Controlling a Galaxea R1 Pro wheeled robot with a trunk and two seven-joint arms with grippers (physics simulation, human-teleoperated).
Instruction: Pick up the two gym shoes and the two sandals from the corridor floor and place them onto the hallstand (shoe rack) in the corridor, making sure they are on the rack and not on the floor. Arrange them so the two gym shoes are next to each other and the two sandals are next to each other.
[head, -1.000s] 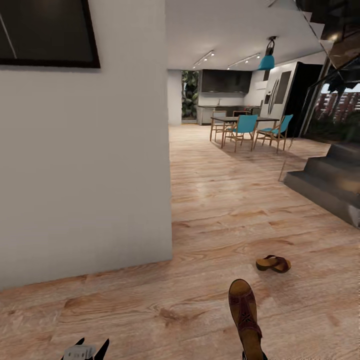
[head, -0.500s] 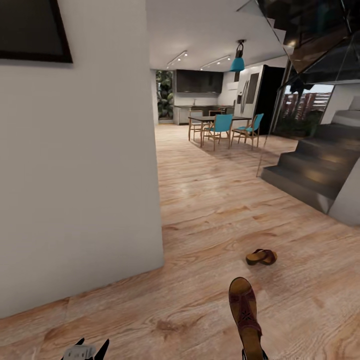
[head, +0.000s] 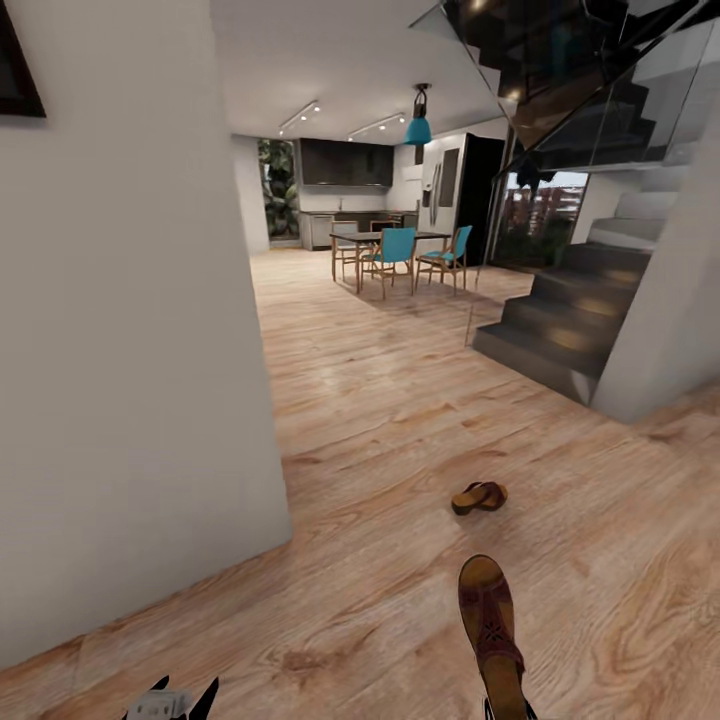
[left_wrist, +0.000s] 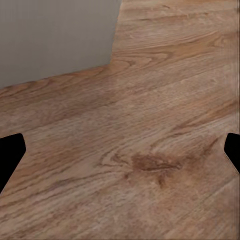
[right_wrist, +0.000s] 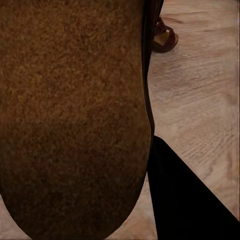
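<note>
View has swung right since a second ago, the wall corner (head: 270, 480) sliding left; robot judged turning, rack unseen; right gripper (right_wrist: 187, 200) pinches one sandal (head: 490, 630); second sandal (head: 479, 496) lies on the floor (head: 380, 400) ahead; left gripper (left_wrist: 120, 150) spread, empty.

L gripper (head: 170, 700) – 2 black pointed fingers, pale grey body w/ dark marks

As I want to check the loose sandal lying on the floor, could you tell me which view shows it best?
The head view: the sandal on the floor lies whole there. The right wrist view catches part of it beside the held sandal.
</note>
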